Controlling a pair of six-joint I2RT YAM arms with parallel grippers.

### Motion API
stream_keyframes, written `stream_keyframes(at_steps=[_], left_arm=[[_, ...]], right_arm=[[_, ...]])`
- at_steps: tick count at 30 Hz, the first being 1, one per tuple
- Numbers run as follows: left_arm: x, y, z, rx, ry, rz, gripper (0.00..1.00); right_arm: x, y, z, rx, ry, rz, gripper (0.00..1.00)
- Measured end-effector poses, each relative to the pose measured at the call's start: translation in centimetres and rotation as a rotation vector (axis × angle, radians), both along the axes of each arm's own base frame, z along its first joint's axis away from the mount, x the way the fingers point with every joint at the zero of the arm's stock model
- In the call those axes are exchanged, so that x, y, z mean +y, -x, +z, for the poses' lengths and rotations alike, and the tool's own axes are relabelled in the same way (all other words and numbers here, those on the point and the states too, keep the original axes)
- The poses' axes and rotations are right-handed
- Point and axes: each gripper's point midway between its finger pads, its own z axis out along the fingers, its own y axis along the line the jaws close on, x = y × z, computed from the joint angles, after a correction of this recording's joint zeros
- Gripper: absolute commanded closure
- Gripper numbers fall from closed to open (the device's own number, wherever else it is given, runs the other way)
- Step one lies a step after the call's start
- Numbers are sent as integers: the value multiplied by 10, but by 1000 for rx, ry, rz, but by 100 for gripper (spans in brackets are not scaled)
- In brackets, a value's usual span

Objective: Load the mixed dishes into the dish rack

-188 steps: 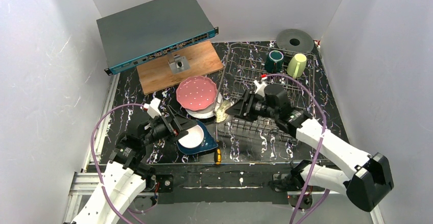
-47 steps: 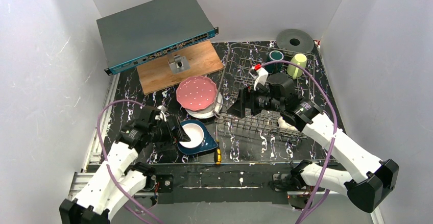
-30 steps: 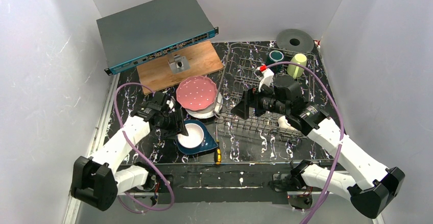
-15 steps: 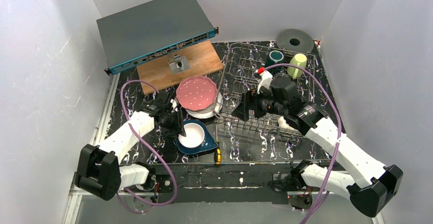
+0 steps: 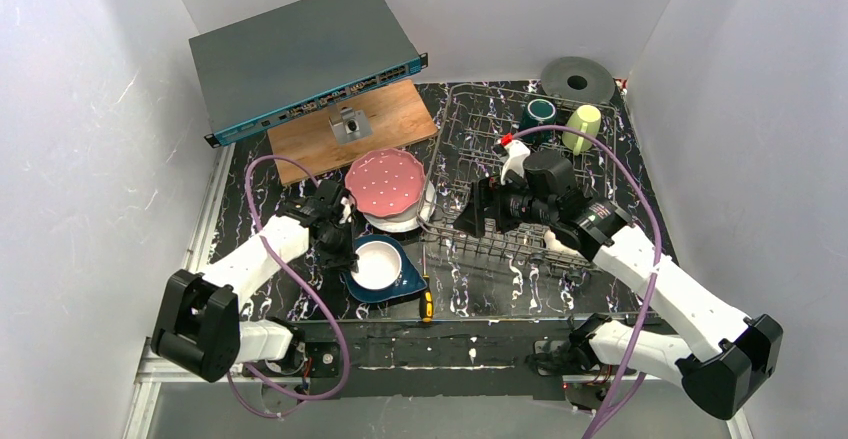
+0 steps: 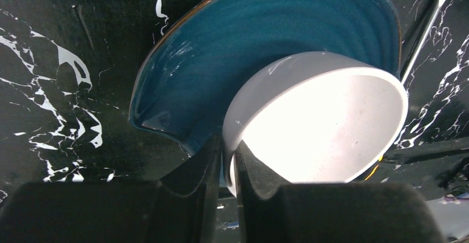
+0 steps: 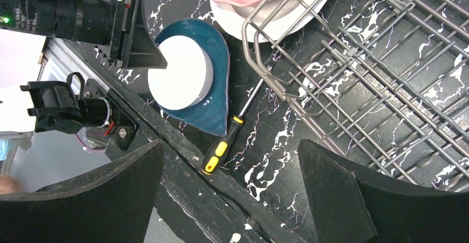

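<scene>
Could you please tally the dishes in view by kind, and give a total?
Plates: 3 (pink plate, white plate, dark blue plate)
Bowls: 1 (white bowl)
Mugs: 2 (dark teal mug, yellow-green mug)
Other: 1 (small pale dish, partly hidden)
Total: 7

White bowl (image 6: pixel 326 127) sat on dark blue plate (image 6: pixel 249 44), black marbled table (image 6: pixel 55 88) beneath. Left gripper (image 6: pixel 224 149) pinched bowl's wall, one finger inside, one outside. Screwdriver shaft (image 6: pixel 423 27) lay just beside plate.
</scene>
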Motion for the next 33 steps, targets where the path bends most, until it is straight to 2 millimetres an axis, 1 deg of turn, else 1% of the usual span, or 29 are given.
stream_keyframes(at_steps=[1, 2, 4, 7, 12, 15, 19, 23, 25, 27, 29, 33], left_arm=[[1, 0, 0, -3, -3, -2, 98], [1, 0, 0, -7, -4, -4, 100], [3, 0, 2, -22, -8, -8, 100], [6, -1, 10, -68, -4, -5, 100], [8, -2, 34, -168, 25, 8, 100], [10, 1, 55, -254, 63, 25, 100], [12, 8, 89, -393, 142, 61, 100], [14, 19, 126, -546, 260, 126, 100], [16, 26, 142, -612, 323, 157, 100], [16, 31, 154, -655, 374, 185, 100], [15, 34, 158, -659, 405, 201, 100], [8, 37, 155, -603, 438, 217, 100]], right_arm=[[0, -1, -1, 4, 3, -4, 2], [-1, -1, -2, 6, 8, -8, 2], [-2, -2, -4, 9, 14, -14, 2], [-3, 0, -6, 19, 23, -15, 2], [-6, -3, -9, 44, 27, -64, 2], [-7, -6, -10, 63, 23, -102, 2], [-4, -9, -15, 98, 25, -117, 2], [1, -10, -20, 145, 21, -127, 2], [6, -8, -18, 166, 7, -107, 2], [12, -7, -13, 181, -13, -82, 2], [19, -4, -7, 198, -39, -49, 2], [31, 8, 3, 240, -108, 28, 2]])
